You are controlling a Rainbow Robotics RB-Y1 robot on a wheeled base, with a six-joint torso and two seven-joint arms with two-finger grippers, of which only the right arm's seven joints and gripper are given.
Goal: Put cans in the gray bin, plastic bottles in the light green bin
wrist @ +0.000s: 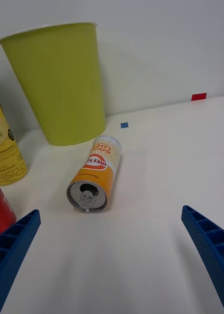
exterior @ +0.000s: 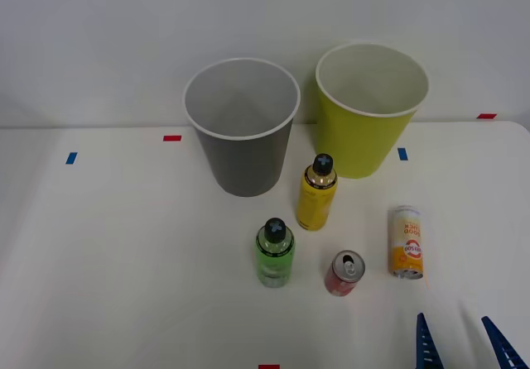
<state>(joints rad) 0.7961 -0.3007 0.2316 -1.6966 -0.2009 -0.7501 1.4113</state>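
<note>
Ahead of the open jaws a container (wrist: 95,174) lies on the tabletop (exterior: 124,261); a bin (wrist: 60,83) stands beyond it.

White table (exterior: 124,261), gray bin (exterior: 242,129), light green bin (exterior: 368,112), yellow bottle (exterior: 316,195), green bottle (exterior: 275,255), red can (exterior: 344,274), orange container (exterior: 407,243) on its side

Gray bin (exterior: 241,129), light green bin (exterior: 369,108) upright; 2 bottles (exterior: 316,194), red can (exterior: 344,273) standing; white-orange container (exterior: 407,242) lying.
</note>
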